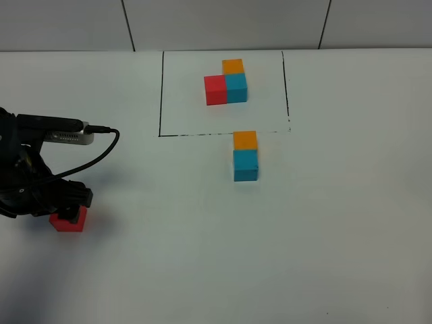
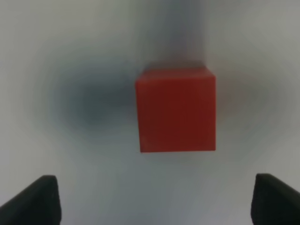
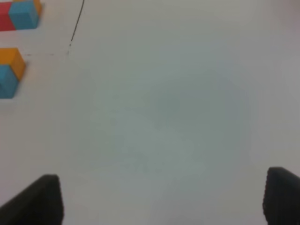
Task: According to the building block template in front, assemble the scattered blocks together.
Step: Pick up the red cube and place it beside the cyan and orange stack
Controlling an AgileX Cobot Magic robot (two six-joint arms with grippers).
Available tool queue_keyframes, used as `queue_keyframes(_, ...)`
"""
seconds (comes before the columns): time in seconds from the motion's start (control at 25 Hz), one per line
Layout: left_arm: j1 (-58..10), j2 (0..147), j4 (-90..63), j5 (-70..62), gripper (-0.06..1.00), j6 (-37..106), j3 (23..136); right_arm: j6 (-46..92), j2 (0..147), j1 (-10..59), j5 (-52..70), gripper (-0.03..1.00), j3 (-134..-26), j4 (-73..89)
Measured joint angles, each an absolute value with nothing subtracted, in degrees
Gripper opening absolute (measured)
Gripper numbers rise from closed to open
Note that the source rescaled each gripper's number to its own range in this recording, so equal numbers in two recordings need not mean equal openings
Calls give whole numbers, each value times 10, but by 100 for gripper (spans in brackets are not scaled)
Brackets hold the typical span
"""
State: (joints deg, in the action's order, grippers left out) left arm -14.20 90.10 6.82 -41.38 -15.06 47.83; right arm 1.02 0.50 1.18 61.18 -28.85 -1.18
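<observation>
The building block template [image 1: 227,84] is an orange, red and cyan cluster inside a black drawn rectangle at the back centre. Just in front of the frame, the loose orange cube [image 1: 245,140] touches the loose cyan cube [image 1: 246,165]. The loose red cube [image 1: 68,221] lies at the far left, partly under my left gripper [image 1: 67,202]. In the left wrist view the red cube [image 2: 176,110] lies ahead of the open gripper [image 2: 154,183], not between the fingers [image 2: 37,201]. My right gripper [image 3: 159,187] is open and empty over bare table. The orange cube [image 3: 11,58] and cyan cube [image 3: 7,82] show at its view's edge.
The table [image 1: 337,236] is a plain white surface. The black frame line [image 1: 160,94] runs around the template; its corner also shows in the right wrist view [image 3: 75,28]. A black cable [image 1: 108,145] loops off the left arm.
</observation>
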Motion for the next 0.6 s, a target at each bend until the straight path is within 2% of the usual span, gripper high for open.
queue_keyframes(0.6,-142,902,69,-358,86,-163,478,10,5,12,612,73,-288,-12)
